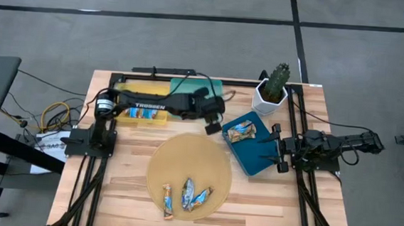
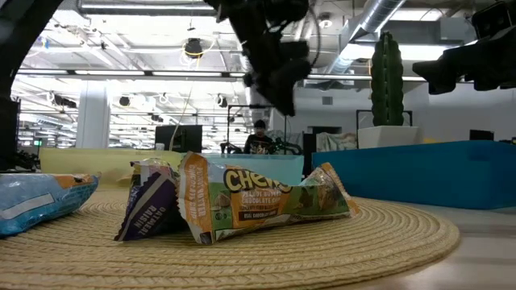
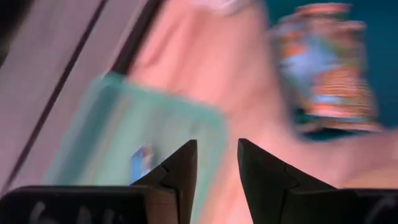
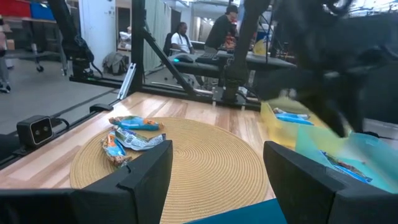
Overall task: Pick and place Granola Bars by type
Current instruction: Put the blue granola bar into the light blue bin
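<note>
Three granola bars [image 1: 188, 195] lie on a round woven mat [image 1: 185, 154]; in the low view a tan Chewy bar [image 2: 266, 201] leans against a purple one [image 2: 149, 213], with a blue one [image 2: 40, 201] beside them. More bars [image 1: 241, 131] lie in the dark blue tray [image 1: 256, 159]. Blue bars [image 1: 141, 114] sit in the yellow tray [image 1: 143, 89], and one bar [image 3: 143, 162] shows in the teal tray [image 1: 211, 85]. My left gripper [image 1: 214, 127] hangs above the table between the teal and dark blue trays, open and empty [image 3: 217, 144]. My right gripper [image 1: 278, 150] waits open at the dark blue tray's right edge.
A cactus in a white pot [image 1: 273, 89] stands at the far edge, beside the dark blue tray. Cables lie off the table's left side [image 1: 52, 117]. People sit in the room beyond the table [image 4: 180, 37]. Bare wood shows near the table's near corners [image 1: 111, 192].
</note>
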Controlling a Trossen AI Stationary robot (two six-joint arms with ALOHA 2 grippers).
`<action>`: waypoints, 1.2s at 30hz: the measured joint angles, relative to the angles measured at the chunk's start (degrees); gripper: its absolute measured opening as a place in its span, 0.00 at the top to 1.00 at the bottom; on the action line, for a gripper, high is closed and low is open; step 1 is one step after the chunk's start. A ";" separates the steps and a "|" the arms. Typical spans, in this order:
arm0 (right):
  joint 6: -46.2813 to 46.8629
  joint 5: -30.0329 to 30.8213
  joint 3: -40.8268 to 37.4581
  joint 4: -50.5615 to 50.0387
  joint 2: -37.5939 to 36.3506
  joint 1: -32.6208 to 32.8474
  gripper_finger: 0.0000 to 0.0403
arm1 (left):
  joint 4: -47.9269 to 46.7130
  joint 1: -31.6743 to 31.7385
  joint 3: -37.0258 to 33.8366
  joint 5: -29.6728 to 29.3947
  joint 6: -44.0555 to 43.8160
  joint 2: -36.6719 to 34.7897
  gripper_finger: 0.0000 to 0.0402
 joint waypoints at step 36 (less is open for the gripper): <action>0.01 0.01 0.02 0.00 -0.01 0.00 0.39 | -7.31 -19.45 0.02 12.94 36.69 -0.01 0.73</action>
